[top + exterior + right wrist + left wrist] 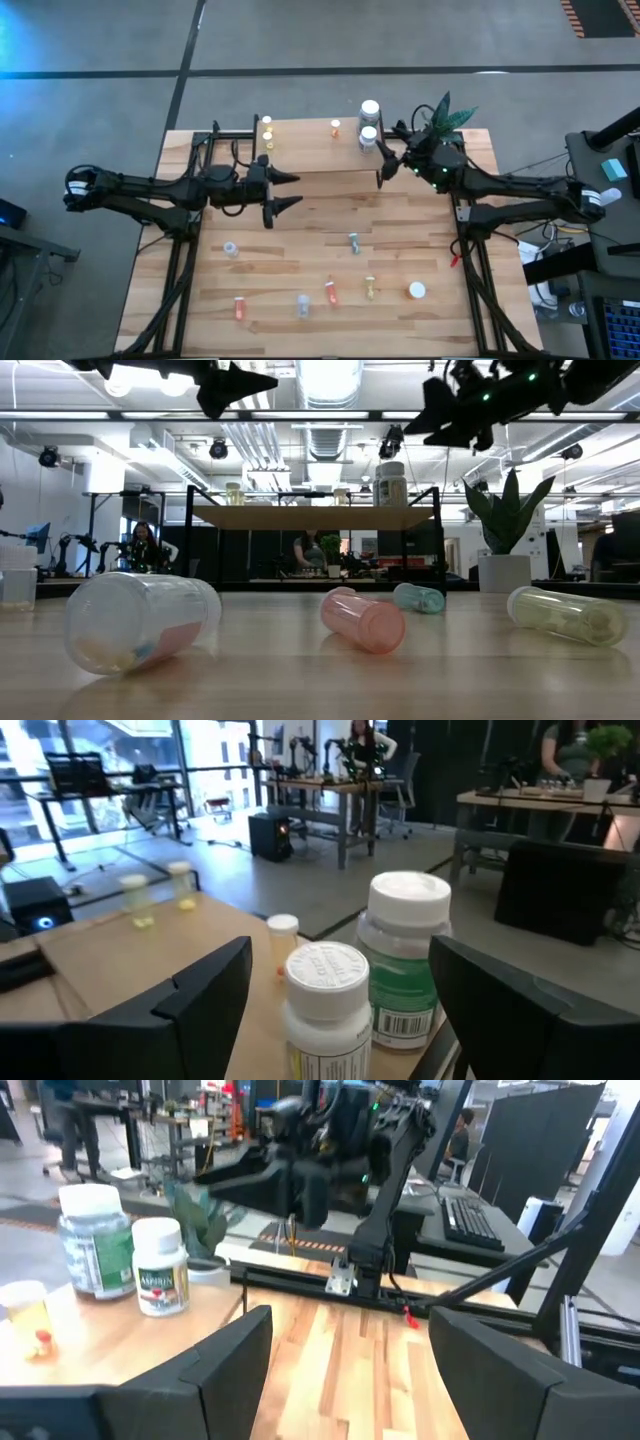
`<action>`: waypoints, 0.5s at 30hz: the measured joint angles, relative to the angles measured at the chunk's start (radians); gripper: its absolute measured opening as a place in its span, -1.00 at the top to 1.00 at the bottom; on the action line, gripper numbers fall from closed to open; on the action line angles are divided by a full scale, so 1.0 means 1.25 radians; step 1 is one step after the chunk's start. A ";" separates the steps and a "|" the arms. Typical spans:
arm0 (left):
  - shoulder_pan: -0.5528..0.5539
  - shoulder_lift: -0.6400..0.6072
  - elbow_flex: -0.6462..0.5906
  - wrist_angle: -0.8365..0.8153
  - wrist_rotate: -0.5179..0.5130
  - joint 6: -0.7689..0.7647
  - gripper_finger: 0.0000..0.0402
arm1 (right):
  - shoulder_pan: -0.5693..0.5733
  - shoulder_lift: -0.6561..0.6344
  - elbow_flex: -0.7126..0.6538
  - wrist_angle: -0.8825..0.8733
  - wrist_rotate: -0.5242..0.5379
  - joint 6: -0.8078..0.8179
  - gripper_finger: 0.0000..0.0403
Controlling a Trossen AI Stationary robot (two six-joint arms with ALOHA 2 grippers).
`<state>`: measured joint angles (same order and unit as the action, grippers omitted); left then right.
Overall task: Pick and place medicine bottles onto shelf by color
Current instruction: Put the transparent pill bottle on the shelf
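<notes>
Your right gripper [384,166] hangs wide open and empty just beside the two large bottles [369,124] on the shelf [310,140]. Your left gripper [288,191] is open too, empty, near the shelf's front edge; small bottles [331,291] lie scattered on the table [300,250].

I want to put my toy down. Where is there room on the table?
The bare table between the shelf front and the teal vial is free. The shelf's middle is open too. It's crowded by the two white-capped bottles, where the right gripper hovers.
</notes>
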<state>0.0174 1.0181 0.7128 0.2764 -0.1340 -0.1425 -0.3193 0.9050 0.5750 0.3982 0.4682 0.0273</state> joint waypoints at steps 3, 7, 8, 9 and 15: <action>0.000 0.000 0.000 -0.030 0.001 -0.008 -0.26 | 0.021 -0.038 -0.004 -0.027 -0.010 0.000 -0.45; 0.000 -0.011 0.004 -0.103 0.005 -0.030 -0.26 | 0.044 -0.078 -0.005 -0.056 -0.082 0.000 -0.45; 0.000 -0.019 0.007 -0.126 0.005 -0.035 -0.26 | 0.050 -0.086 -0.005 -0.061 -0.099 0.000 -0.45; 0.000 -0.028 0.011 -0.149 0.006 -0.047 -0.26 | 0.057 -0.094 -0.005 -0.065 -0.114 -0.001 -0.45; 0.000 -0.083 0.021 -0.192 0.006 -0.070 -0.26 | 0.101 -0.133 -0.007 -0.071 -0.152 -0.017 -0.45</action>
<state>0.0174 0.9143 0.7390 0.0365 -0.1261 -0.2298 -0.1932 0.7384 0.5668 0.3096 0.2787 0.0056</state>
